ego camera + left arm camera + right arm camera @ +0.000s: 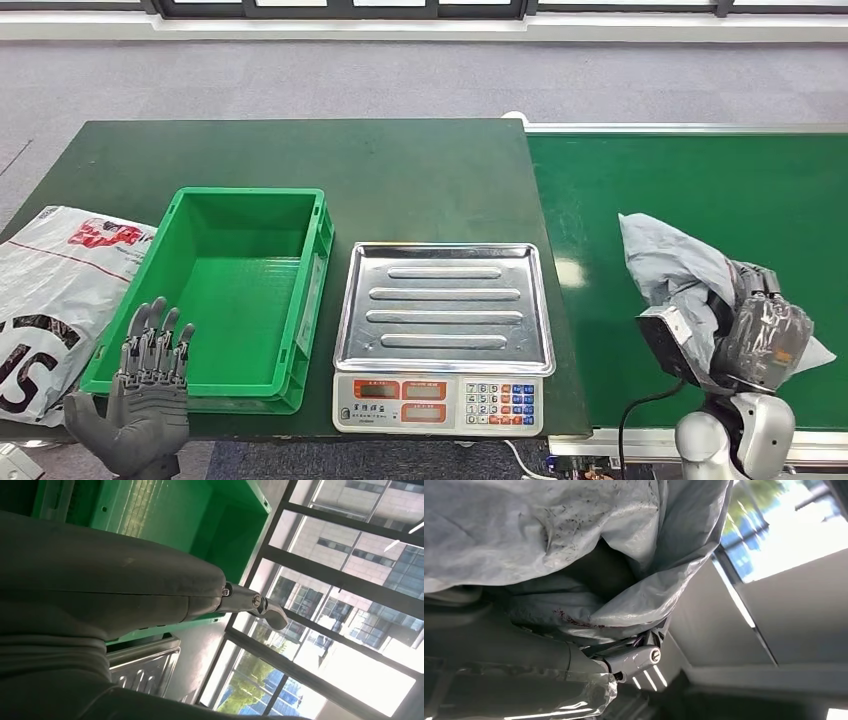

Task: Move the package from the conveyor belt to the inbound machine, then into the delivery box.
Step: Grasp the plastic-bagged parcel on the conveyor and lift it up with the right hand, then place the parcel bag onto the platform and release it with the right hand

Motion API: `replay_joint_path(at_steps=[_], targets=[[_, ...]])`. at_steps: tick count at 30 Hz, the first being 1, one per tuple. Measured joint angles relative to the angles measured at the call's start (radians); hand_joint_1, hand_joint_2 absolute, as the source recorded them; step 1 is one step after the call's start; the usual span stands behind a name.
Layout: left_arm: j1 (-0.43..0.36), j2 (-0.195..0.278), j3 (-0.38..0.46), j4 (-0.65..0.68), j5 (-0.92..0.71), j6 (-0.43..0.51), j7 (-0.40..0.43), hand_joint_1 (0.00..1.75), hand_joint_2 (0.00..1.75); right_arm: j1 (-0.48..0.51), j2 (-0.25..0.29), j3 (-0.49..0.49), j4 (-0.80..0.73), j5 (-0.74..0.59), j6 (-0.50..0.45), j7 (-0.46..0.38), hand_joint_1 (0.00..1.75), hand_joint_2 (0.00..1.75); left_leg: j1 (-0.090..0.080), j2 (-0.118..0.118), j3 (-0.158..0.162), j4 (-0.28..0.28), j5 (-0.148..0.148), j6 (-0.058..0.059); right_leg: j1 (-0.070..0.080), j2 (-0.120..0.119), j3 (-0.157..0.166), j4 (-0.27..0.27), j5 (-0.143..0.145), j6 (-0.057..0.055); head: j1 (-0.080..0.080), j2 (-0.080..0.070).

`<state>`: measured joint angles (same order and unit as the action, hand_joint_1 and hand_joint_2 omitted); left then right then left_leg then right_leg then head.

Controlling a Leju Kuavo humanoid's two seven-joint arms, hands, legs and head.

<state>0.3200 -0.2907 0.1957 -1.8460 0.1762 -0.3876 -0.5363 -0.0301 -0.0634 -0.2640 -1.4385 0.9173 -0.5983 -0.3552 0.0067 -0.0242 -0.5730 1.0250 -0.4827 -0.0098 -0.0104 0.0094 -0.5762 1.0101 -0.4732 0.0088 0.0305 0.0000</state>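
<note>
Over the conveyor belt (600,200) — right hand (745,335) closed on the grey package (670,262).
Its fingers grasp crumpled film, most of the bag spilling beyond the fingertips, seemingly just off the belt. The scale tray (445,305) of the inbound machine lies well away to the hand's thumb side — the robot should keep the grasp firm, carry high enough to clear the tray rim, and set it flat. Left hand (140,405) hovers released, fingers spread, fingertips by the green delivery box (310,280).

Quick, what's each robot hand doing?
Left hand: open, fingers spread, holding nothing.
Right hand: holding the grey package.
</note>
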Motion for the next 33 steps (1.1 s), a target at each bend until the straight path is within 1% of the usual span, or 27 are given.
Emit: replay_joint_path(at_steps=[3, 6, 10, 12, 15, 20, 24, 29, 33], targets=[[0.000, 0.000, 0.000, 0.000, 0.002, 0.002, -0.001, 0.00, 0.00, 0.007, 0.006, 0.033, -0.073, -0.015, -0.047, -0.036, 1.75, 1.75, 0.000, 0.000, 0.000, 0.000, 0.000, 0.000, 0.000, 0.000, 0.000, 0.000, 0.000, 0.000, 0.000, 0.000], [0.000, 0.000, 0.000, 0.001, 0.003, 0.002, -0.003, 0.00, 0.00, 0.007, 0.011, 0.065, -0.128, -0.012, -0.071, -0.051, 1.75, 1.75, 0.000, 0.000, 0.000, 0.000, 0.000, 0.000, 0.000, 0.000, 0.000, 0.000, 0.000, 0.000, 0.000, 0.000], [-0.002, 0.000, 0.000, 0.006, 0.000, 0.000, -0.003, 0.00, 0.00, 0.005, 0.024, 0.099, -0.186, 0.041, -0.090, -0.085, 1.75, 1.75, 0.000, 0.000, 0.000, 0.000, 0.000, 0.000, 0.000, 0.000, 0.000, 0.000, 0.000, 0.000, 0.000, 0.000], [-0.008, 0.002, -0.001, 0.015, -0.001, 0.001, -0.004, 0.00, 0.00, -0.008, 0.030, 0.137, -0.213, 0.081, -0.090, -0.077, 1.75, 1.75, 0.000, 0.001, 0.000, 0.000, 0.001, -0.001, 0.000, 0.001, 0.000, 0.000, 0.000, 0.000, 0.000, 0.000], [-0.029, 0.009, -0.008, 0.035, 0.000, 0.008, -0.005, 0.00, 0.00, -0.060, 0.033, 0.227, -0.222, 0.115, -0.062, -0.050, 1.75, 1.75, 0.000, 0.003, 0.001, 0.000, 0.001, -0.001, 0.000, 0.002, -0.001, 0.001, 0.001, -0.001, 0.000, 0.000], [-0.063, 0.023, -0.033, 0.069, 0.006, 0.018, -0.005, 0.00, 0.00, -0.160, 0.047, 0.354, -0.170, 0.110, -0.022, -0.034, 1.75, 1.75, 0.000, 0.002, 0.001, 0.000, 0.003, -0.002, 0.000, 0.002, -0.001, 0.001, 0.002, -0.002, 0.000, 0.000], [-0.090, 0.035, -0.055, 0.094, 0.015, 0.033, -0.005, 0.00, 0.00, -0.229, 0.074, 0.439, -0.072, 0.063, 0.023, -0.051, 1.75, 1.75, 0.000, 0.002, 0.000, 0.000, 0.004, -0.002, 0.000, 0.001, -0.002, 0.002, 0.003, -0.002, 0.000, 0.000], [-0.109, 0.045, -0.075, 0.112, 0.024, 0.048, -0.007, 0.00, 0.00, -0.265, 0.103, 0.557, 0.046, 0.033, 0.037, -0.056, 1.75, 1.75, 0.000, 0.000, -0.001, 0.000, 0.004, -0.002, 0.000, 0.000, -0.002, 0.002, 0.003, -0.002, 0.000, 0.000], [-0.111, 0.050, -0.084, 0.120, 0.031, 0.055, -0.015, 0.00, 0.00, -0.273, 0.118, 0.614, 0.096, 0.036, 0.083, -0.019, 1.75, 1.75, 0.000, 0.000, -0.002, 0.000, 0.004, -0.002, 0.000, 0.000, -0.004, 0.002, 0.003, -0.002, 0.000, 0.000]])
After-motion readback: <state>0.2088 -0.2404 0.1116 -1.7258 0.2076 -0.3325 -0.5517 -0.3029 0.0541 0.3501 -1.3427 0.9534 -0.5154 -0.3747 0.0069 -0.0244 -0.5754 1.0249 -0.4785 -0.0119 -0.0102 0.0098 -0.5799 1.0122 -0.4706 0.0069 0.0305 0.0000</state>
